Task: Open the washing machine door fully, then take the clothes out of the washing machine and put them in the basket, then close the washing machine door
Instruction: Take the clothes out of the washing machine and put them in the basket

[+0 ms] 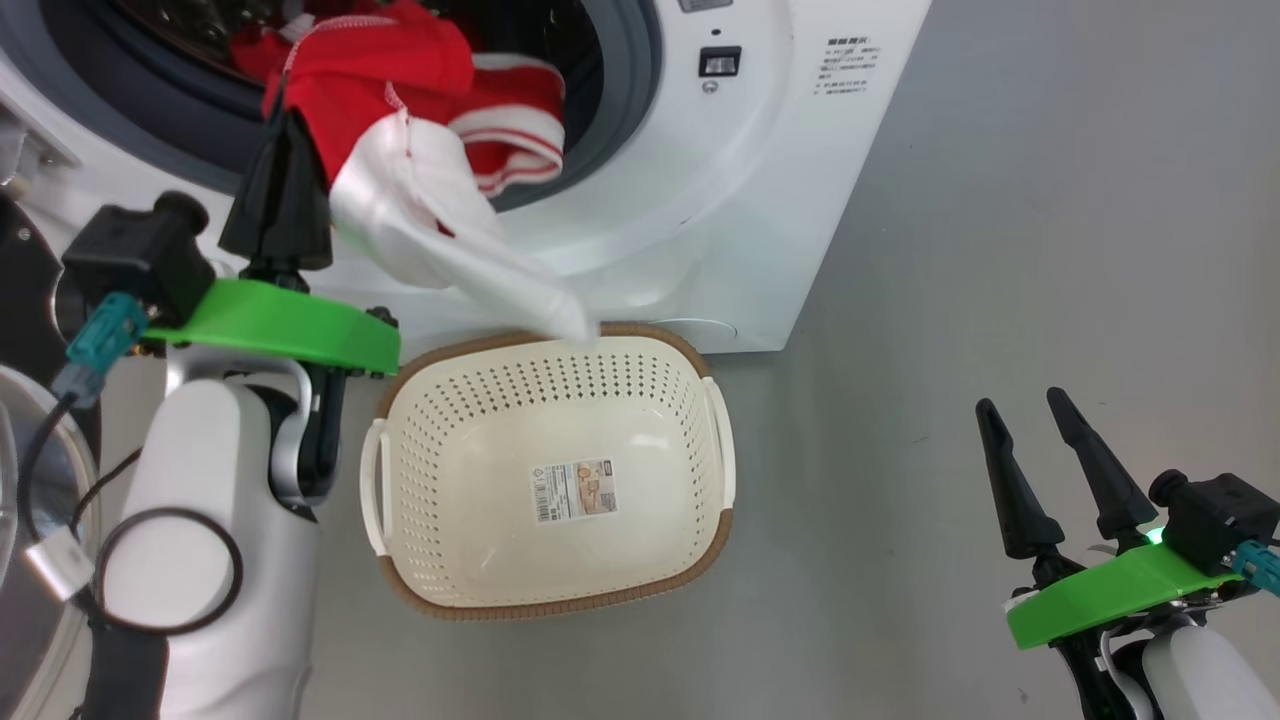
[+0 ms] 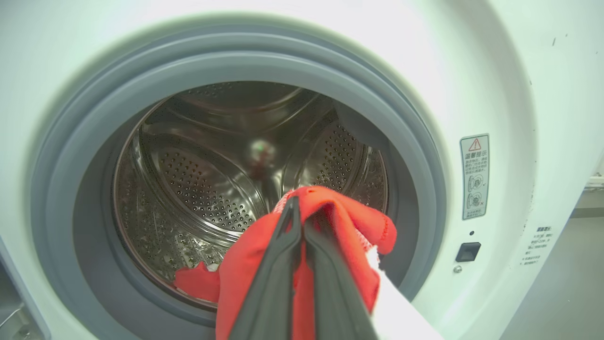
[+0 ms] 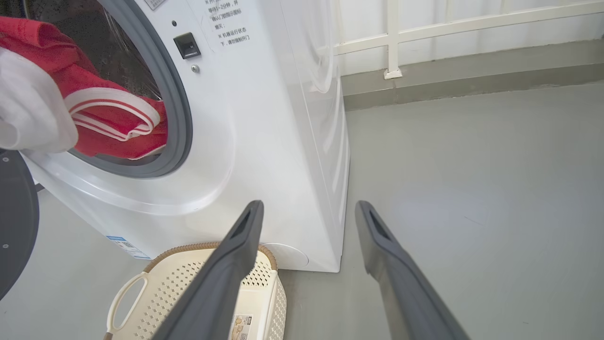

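1. The door step looks done. The washing machine door (image 3: 16,212) stands swung out to the left of the opening, and the mouth of the washing machine (image 1: 760,200) is unobstructed. I cannot judge from these angles whether it is open to its full swing.
2. My left jaws are pressed together on a fold of the clothes (image 1: 400,60), just in front of the grey gasket (image 2: 415,189). Red fabric is bunched around both fingers.
3. The garment is only partway out. A red corner lies on the lower lip of the drum (image 2: 198,179), and a white panel hangs down the machine's front. Its tip reaches the far rim of the basket (image 1: 470,450), though I cannot tell if it touches.
4. The basket sits on the floor (image 1: 1000,250) right below the opening, with nothing in it but its sticker.
5. My right jaws are spread wide and empty, above bare floor well to the right of the basket.
6. What remains, as I judge it, is to draw the garment clear, lower it into the basket, let go, take out the rest, then swing the door shut. The drum still has red clothing in it behind the garment.
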You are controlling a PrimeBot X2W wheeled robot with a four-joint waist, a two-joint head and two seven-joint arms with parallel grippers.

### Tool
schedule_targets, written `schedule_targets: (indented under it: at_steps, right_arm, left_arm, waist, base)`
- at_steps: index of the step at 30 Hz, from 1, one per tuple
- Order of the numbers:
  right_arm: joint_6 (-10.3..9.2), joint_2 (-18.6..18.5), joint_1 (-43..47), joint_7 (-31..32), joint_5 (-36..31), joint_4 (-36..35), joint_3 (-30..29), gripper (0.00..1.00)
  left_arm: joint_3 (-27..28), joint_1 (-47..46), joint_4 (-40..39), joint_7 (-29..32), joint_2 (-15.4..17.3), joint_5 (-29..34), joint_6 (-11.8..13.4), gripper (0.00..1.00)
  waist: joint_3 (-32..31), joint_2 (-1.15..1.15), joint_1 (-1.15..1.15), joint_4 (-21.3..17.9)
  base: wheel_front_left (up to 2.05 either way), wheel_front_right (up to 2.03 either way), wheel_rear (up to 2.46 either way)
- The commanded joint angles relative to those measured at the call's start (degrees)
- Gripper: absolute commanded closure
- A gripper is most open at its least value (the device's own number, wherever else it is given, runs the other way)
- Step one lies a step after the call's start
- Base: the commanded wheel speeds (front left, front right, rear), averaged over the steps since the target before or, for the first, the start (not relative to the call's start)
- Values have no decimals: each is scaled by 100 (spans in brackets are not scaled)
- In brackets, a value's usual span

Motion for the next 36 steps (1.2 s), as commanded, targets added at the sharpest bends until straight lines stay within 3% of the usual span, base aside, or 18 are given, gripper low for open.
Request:
schedule_targets:
  at_steps: [1,11,17,22,28,36]
  right_arm:
    - [28,-65,78,-37,-29,-128,95,0]
    - [28,-48,116,-37,-26,-152,107,0]
    - [28,-41,102,-37,-23,-161,132,0]
    - [28,-22,52,-37,-32,-179,169,0]
    - [28,18,-60,-37,-35,-209,194,0]
    - [28,42,-228,-37,-63,-261,180,0]
  left_arm:
    - [199,135,-349,-52,138,90,-59,100]
    - [115,601,-1491,-52,110,-74,-9,100]
    - [-174,972,-1674,-52,109,-162,92,100]
    - [-319,1249,-1480,-52,109,-193,137,100]
    - [-596,1611,-742,-52,109,-234,146,100]
    - [-753,1411,423,-52,109,-160,54,100]
  waist:
    - [-64,0,0,39]
    - [-60,0,0,74]
    - [5,0,0,61]
    - [116,0,0,18]
    - [404,0,0,-55]
    - [849,0,0,-102]
  base:
    - [0,0,0]
    - [0,0,0]
    - [0,0,0]
    - [0,0,0]
    - [0,0,0]
    - [0,0,0]
